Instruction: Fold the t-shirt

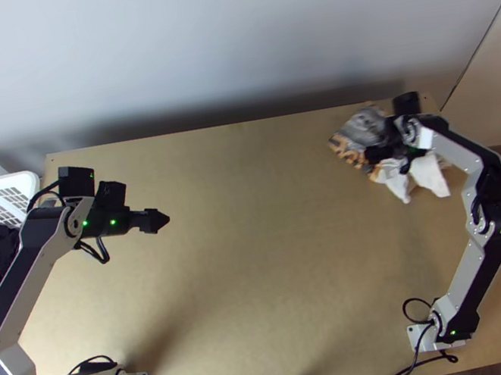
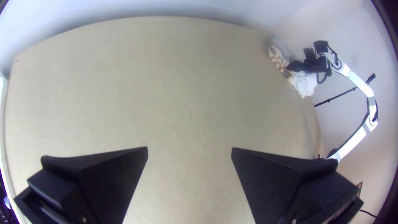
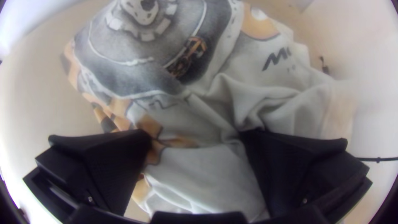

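Showing printed t-shirt (image 3: 203, 170), seemingly bunched: right wrist view.

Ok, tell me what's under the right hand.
Under the right hand is the bunched t-shirt, its print partly showing. The cloth covers its own inner folds and the table beneath, so those can't be seen.

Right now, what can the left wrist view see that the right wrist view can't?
The left wrist view shows the right arm's shiny silver links and the black left claw.

The right wrist view shows, close up, a small orange-and-black picture on the rumpled white, grey and orange cloth t-shirt.

Both show that t-shirt, the light wooden table and the black right claw.
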Motion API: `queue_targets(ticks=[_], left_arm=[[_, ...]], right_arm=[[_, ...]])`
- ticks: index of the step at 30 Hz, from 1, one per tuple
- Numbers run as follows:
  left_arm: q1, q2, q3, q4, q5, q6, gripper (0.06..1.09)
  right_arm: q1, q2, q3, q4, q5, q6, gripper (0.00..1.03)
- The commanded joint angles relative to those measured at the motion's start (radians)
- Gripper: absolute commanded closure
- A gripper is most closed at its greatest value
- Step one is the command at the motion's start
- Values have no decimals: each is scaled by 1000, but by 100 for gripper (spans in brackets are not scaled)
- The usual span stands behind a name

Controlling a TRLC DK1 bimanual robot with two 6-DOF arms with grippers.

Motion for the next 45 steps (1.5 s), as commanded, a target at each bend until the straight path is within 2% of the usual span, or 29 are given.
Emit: queue_targets(ticks=[1, 6, 12, 14, 16, 19, 25, 34, 38, 39, 42, 43, 45], left_arm=[[12, -27, -27, -5, 2, 5, 10], [10, -45, -38, -8, 2, 1, 10], [12, -66, -50, -11, 2, -1, 10], [12, -73, -54, -13, 2, -1, 10], [12, -77, -59, -14, 2, -1, 10], [10, -83, -70, -14, 2, -1, 10], [7, -96, -76, -14, 3, -11, 10], [-8, -229, -88, 9, -15, -27, 10], [-6, -347, -156, 75, -61, -37, 10], [-5, -390, -185, 101, -84, -33, 10], [-8, -525, -288, 175, -241, 18, 10], [-11, -568, -321, 194, -294, 36, 10], [-20, -655, -387, 247, -351, 41, 10]], right_arm=[[-164, 58, 83, 1, -1, 32, 7], [-198, 76, 122, -2, -2, 32, 7], [-175, 44, 105, -22, -21, 52, 6], [-165, 13, 100, -23, -59, 81, 6], [-164, -37, 97, -25, -160, 115, 6], [-142, -108, 105, -25, -236, 151, 6], [-46, -300, 117, -25, -306, 217, 6], [186, -626, -42, 8, -308, 228, 5], [210, -741, -162, 27, -309, 300, 5], [218, -772, -199, 27, -311, 300, 5], [262, -881, -319, 40, -306, 259, 5], [290, -918, -355, 40, -271, 236, 5], [381, -988, -431, 43, -111, 187, 5]])
